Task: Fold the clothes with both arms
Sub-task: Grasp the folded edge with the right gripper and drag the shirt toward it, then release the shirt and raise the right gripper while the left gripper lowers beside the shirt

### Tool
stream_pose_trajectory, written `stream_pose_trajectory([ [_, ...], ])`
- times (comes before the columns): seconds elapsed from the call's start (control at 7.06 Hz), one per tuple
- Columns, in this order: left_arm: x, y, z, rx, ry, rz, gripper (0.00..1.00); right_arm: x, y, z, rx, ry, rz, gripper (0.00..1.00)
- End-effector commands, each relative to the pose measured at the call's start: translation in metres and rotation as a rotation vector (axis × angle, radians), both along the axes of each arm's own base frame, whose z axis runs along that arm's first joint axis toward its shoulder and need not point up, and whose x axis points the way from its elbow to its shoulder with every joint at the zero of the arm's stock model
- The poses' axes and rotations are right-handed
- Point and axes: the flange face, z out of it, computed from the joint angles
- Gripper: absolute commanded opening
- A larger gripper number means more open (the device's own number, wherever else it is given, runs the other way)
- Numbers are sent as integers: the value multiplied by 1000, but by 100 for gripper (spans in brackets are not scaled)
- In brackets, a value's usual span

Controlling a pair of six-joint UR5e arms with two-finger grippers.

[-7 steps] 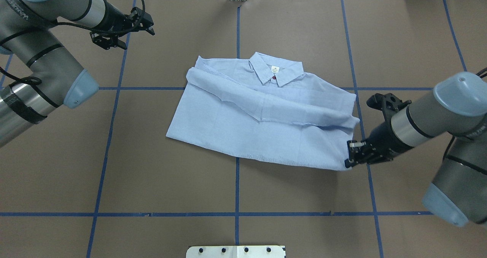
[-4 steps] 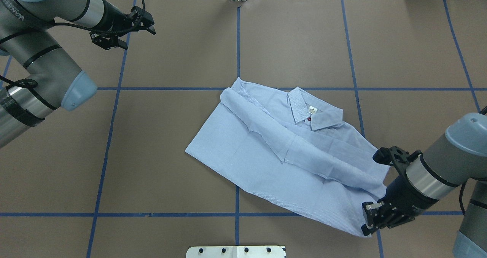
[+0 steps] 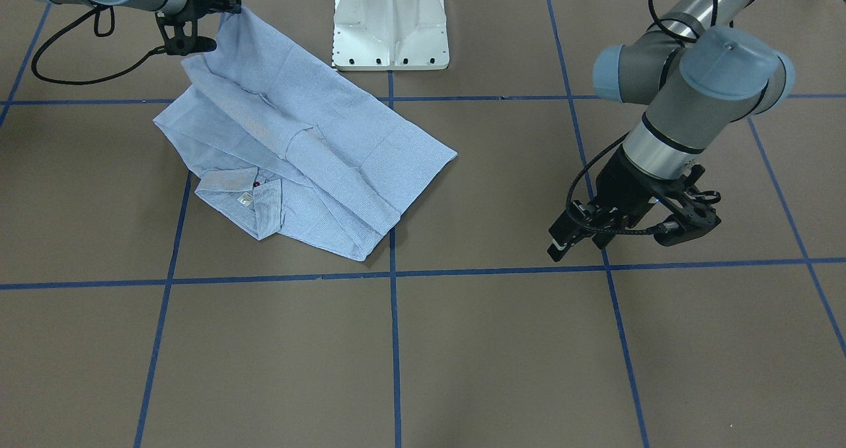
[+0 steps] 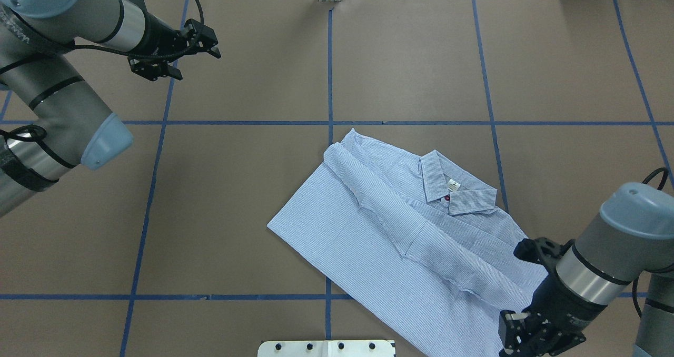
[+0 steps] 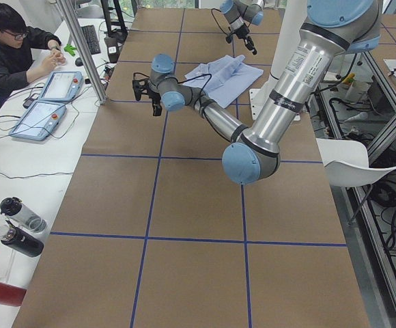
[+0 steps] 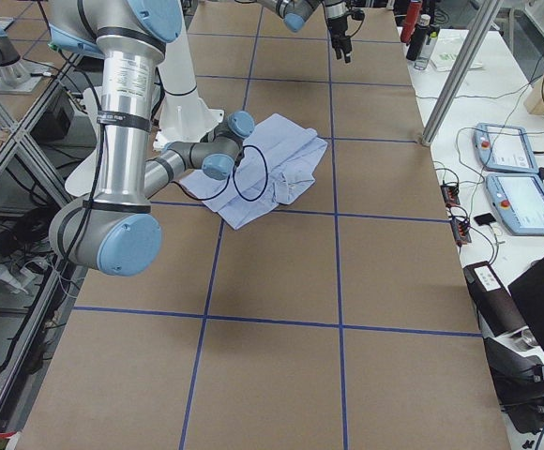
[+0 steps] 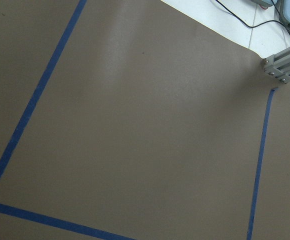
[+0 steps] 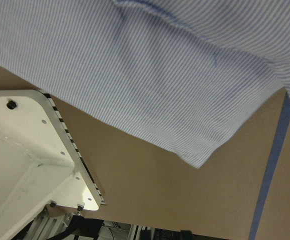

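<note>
Dragged the striped shirt (image 4: 410, 246) across the brown table (image 4: 237, 199) by one hem corner, off the centre cross of blue tape (image 4: 329, 83) and down toward the robot's near right, swinging it round on the way. Found it now lying skewed, collar (image 4: 458, 191) at the garment's far right, one sleeve (image 4: 421, 236) folded slantwise across the front and undisturbed by the pull. Began opening the right gripper (image 4: 509, 338) on that hem corner, seemingly raised a little off the table near the white pedestal base (image 3: 390, 28), with the rest of the cloth flat. Held the left gripper (image 4: 197, 62) well apart from the garment over the far left of the table, fingers spread and grasping nothing, much as a second before; saw only bare table and tape from its wrist camera. Judged this a repositioning drag rather than a fold: brought the body within easier reach of the right arm, but carried it further from the left. Counted the sleeve as tucked and the lengthwise folds as not yet done. Expected next a release or a hem-to-collar fold, needing the left gripper brought across to the other hem corner. Feared a bunched hem beside the pedestal from any further pulling.
</note>
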Motion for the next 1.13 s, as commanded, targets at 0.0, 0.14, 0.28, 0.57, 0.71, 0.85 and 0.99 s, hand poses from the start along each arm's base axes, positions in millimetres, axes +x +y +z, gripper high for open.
stream_pose_trajectory([
  [0.0,37,62,-21,44,44,100,100,31,-93,-38,51,-73,235,100],
  [0.14,59,96,-31,1,82,128,100,50,-139,-60,91,-112,342,100],
  [0.28,87,122,-33,-63,100,155,100,70,-163,-73,136,-128,429,100],
  [0.57,142,174,-34,-185,113,132,100,88,-184,-92,213,-150,545,100],
  [0.71,168,202,-29,-211,100,124,100,93,-187,-94,268,-186,589,100],
  [0.85,192,224,-19,-215,49,121,100,93,-188,-95,283,-193,606,100],
  [0.99,210,240,-11,-235,-25,125,100,93,-189,-95,287,-191,613,100],
])
